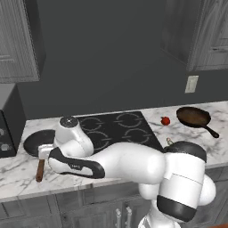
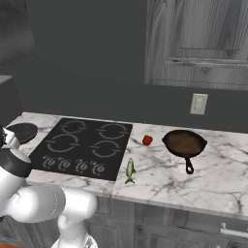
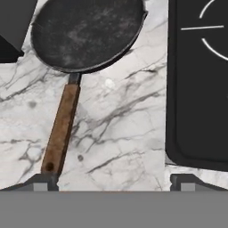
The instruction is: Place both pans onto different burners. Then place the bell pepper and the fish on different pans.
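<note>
The black pan [image 3: 87, 31] with its reddish-brown wooden handle [image 3: 60, 129] lies on the marble counter left of the cooktop [image 3: 196, 89]; it also shows as the black pan [image 1: 32, 142] and the black pan [image 2: 22, 131]. My gripper [image 3: 115, 182] hovers open above the counter, its left fingertip near the handle's end and nothing between the fingers. The brown pan [image 1: 193, 116] [image 2: 184, 143] sits on the counter right of the cooktop. The red bell pepper [image 1: 165, 120] [image 2: 147, 140] rests between them. The fish [image 2: 130, 170] lies near the counter's front edge. The burners [image 2: 104, 148] are bare.
A dark appliance [image 1: 6, 129] stands at the counter's left end, close to the black pan. Small knobs [image 2: 72, 164] run along the cooktop's front. A wall outlet [image 1: 191, 83] sits behind the brown pan. Cabinets hang above on both sides.
</note>
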Available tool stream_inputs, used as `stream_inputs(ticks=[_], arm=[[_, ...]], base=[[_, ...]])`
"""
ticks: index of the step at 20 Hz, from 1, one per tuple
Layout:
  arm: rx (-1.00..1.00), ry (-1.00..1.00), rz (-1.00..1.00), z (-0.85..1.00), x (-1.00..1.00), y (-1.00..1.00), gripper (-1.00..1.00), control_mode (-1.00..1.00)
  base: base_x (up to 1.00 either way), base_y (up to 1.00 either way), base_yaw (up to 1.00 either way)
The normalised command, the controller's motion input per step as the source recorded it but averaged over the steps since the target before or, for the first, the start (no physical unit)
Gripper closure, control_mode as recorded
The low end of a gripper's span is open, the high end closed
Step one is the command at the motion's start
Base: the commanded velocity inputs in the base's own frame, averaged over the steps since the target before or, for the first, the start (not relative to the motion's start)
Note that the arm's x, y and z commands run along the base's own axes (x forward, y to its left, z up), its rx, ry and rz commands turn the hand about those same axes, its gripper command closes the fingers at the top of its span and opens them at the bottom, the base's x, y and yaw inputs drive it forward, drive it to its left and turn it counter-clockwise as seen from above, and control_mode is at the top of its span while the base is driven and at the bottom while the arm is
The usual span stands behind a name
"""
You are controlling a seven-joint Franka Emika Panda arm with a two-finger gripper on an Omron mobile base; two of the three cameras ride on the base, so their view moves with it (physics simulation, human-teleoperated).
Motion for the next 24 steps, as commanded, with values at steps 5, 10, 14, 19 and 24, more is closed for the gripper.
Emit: stream_inputs(ticks=[5,10,14,19,24], arm=[[0.00,0.00,0.00,-0.20,0.08,0.36,-1.00,-1.00],[0.00,0.01,0.00,-0.24,0.17,0.30,-1.00,-1.00],[0.00,0.02,0.00,-0.28,0.19,0.29,-1.00,-1.00],[0.00,0.02,0.00,-0.24,0.16,0.30,-1.00,-1.00],[0.00,0.02,0.00,-0.24,0.15,0.29,-1.00,-1.00]], base=[[0.00,0.00,0.00],[0.00,0.00,0.00],[0.00,0.00,0.00],[0.00,0.00,0.00],[0.00,0.00,0.00]])
